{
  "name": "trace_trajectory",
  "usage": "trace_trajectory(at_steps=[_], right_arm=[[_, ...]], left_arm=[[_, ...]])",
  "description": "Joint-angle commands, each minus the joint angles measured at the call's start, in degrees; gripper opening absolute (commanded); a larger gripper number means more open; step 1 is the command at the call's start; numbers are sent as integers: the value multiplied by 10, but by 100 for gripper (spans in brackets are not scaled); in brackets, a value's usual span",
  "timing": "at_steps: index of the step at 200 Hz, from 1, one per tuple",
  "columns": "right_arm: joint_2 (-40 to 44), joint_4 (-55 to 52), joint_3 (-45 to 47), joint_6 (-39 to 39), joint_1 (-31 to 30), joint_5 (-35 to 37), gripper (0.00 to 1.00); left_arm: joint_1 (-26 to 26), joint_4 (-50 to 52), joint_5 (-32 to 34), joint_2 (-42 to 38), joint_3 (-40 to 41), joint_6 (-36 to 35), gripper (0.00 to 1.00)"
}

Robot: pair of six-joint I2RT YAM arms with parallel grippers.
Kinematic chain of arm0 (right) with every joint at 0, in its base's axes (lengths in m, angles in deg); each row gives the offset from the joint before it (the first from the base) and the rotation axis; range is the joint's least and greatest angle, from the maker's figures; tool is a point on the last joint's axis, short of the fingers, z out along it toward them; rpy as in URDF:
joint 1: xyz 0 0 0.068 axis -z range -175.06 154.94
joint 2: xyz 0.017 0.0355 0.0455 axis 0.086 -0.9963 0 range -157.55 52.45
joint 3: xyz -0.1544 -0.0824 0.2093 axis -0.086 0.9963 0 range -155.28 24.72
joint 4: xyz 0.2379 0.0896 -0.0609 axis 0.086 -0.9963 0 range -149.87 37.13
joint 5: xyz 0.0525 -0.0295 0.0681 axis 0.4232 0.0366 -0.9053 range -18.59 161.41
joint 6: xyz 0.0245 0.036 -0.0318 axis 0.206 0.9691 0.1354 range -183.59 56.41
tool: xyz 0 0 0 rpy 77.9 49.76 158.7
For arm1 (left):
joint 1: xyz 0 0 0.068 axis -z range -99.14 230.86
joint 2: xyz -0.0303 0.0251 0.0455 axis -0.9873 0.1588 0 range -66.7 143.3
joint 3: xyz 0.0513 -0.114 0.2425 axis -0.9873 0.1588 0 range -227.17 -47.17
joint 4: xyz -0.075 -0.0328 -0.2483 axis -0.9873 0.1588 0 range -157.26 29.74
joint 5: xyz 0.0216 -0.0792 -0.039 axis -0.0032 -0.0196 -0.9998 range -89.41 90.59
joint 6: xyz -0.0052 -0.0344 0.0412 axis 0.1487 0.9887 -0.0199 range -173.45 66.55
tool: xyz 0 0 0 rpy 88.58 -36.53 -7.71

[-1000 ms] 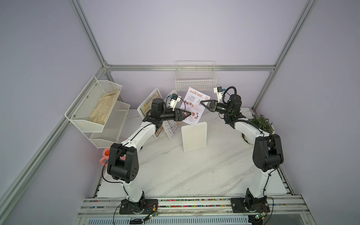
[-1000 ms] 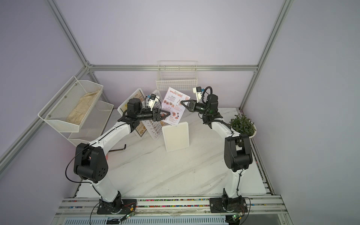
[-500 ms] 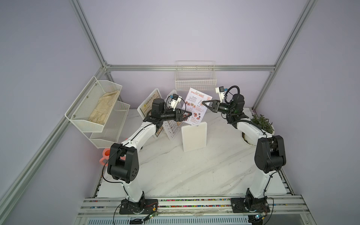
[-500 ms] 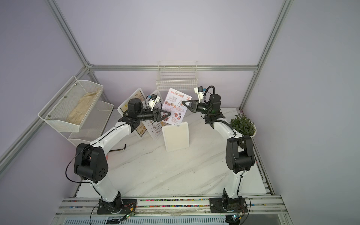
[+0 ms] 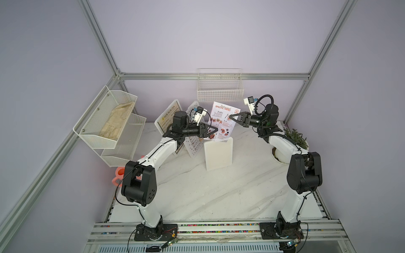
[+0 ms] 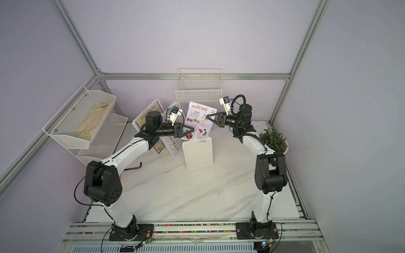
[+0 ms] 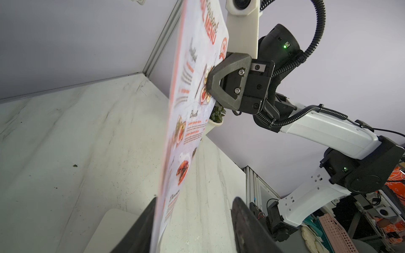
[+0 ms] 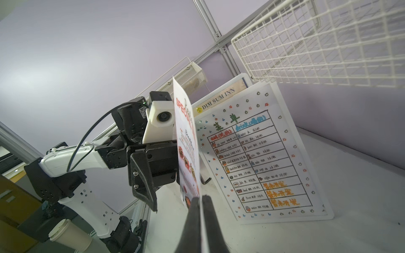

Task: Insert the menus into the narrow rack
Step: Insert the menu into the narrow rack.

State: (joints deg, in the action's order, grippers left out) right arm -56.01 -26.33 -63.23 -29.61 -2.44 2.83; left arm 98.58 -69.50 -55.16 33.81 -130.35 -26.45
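The SPECIAL MENU leaflet [image 5: 223,122], white with orange lettering and food photos, is held upright above the white narrow rack [image 5: 218,155], pinched at its edge. The grid-table menu [image 8: 260,153], with a dotted border, is leaned near-upright on the desk against the cream DIM SUM INN menu [image 8: 221,99] behind it.

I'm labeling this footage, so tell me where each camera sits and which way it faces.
Top views: a high stereo pair looking down at the marble table, both arms and the wire rack.
Left wrist: looks past its open left claw at the SPECIAL MENU and the right claw.
Right wrist: looks past its shut right claw toward the left arm and grid menu.
All four views show the SPECIAL MENU.
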Motion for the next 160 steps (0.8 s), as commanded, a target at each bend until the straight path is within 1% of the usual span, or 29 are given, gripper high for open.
trace_trajectory(at_steps=[1, 50, 97, 122, 160], right_arm=[[-13, -1, -31, -21, 3, -31, 0], [-23, -93, -68, -96, 3, -50, 0], [-37, -160, -96, -146, 2, -63, 0], [-44, -179, -106, -163, 2, -72, 0], [-59, -212, -134, -190, 2, -91, 0]], left_arm=[[4, -21, -14, 11, -30, 2, 52], [4, -11, -15, 15, -37, -4, 52], [4, -7, -17, 16, -37, -6, 52], [4, -7, -17, 17, -39, -7, 52], [4, 1, -18, 19, -49, -9, 56]])
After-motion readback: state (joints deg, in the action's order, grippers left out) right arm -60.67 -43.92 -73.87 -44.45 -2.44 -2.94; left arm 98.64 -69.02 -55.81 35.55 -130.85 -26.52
